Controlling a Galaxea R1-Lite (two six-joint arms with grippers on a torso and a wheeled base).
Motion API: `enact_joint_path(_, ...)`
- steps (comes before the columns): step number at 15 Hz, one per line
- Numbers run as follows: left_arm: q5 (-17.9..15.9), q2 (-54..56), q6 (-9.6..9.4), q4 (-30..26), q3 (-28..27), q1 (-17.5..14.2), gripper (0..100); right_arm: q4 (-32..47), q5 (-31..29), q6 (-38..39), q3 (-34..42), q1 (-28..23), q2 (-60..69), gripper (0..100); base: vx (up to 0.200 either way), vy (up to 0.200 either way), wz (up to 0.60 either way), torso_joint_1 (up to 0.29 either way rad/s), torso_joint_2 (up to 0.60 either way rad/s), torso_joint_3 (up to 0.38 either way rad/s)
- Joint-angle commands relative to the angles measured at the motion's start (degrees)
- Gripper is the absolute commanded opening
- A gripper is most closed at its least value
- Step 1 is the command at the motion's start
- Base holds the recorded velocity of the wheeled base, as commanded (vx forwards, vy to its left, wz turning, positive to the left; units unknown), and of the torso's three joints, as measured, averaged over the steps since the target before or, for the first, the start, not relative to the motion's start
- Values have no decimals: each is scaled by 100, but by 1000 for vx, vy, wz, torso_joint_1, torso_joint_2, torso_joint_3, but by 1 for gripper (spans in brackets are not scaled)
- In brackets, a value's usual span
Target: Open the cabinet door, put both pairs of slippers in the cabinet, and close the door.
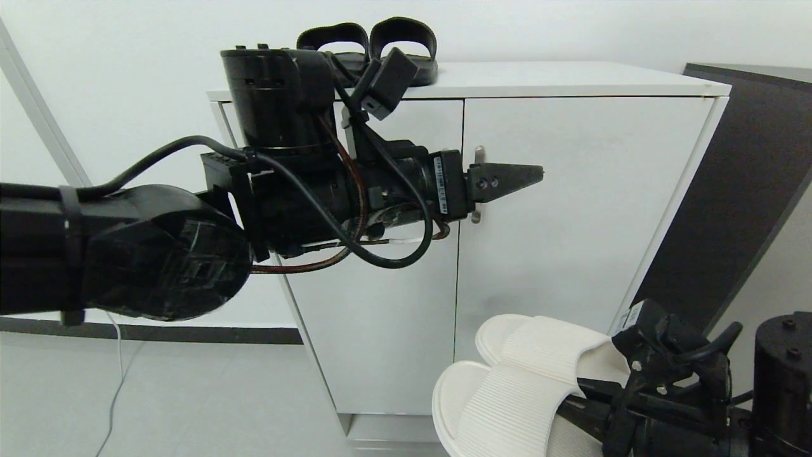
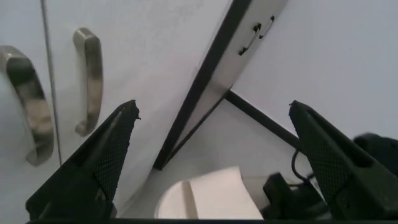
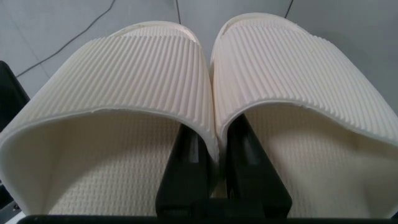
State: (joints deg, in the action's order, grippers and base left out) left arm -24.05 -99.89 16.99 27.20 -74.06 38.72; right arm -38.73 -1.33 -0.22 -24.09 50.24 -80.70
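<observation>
Nearest, at the lower right of the head view, the white slippers point(image 1: 507, 387) lie side by side, toes pointing to the left. The right gripper point(image 3: 214, 149) has one finger inside each slipper and pinches their two adjoining side walls together. They look like soft, light foam with ribbed straps, so the pinched walls will probably squash and the toes may sag or swing. A firm hold low on the walls, near the soles, seems safest. Farther in, at the centre of the head view, the left gripper point(image 1: 530, 175) sits level and points to the right in front of the door seam. In the left wrist view its fingers are spread wide with nothing between them. Behind it the cabinet point(image 1: 571, 241) has both doors closed, and the metal door handles point(image 2: 90, 81) sit on either side of the seam. They are stiff curved bars, best gripped across the middle and pulled outward. Farthest, at the upper centre, the black slippers point(image 1: 371, 47) rest as a pair on the cabinet top. They probably handle like the white ones, by pinching their inner walls together.
</observation>
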Motion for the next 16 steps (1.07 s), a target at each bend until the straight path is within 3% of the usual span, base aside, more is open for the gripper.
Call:
enact_joint_path(1,217,-285,6,-21,-223,13,100,-3,1,-13,1,4,2,0,0,0,0,0,0,0)
enact_joint_path(7,1104,-470,-12,-57,-443,127,100,-3,1,-4,1,-5,-25,0,0,0,0,0,0,0)
enact_joint_path(16,1175,-1112,-12,-74,-1093,92,100,-3,-17,-13,-8,-5,-33,0,0,0,0,0,0,0)
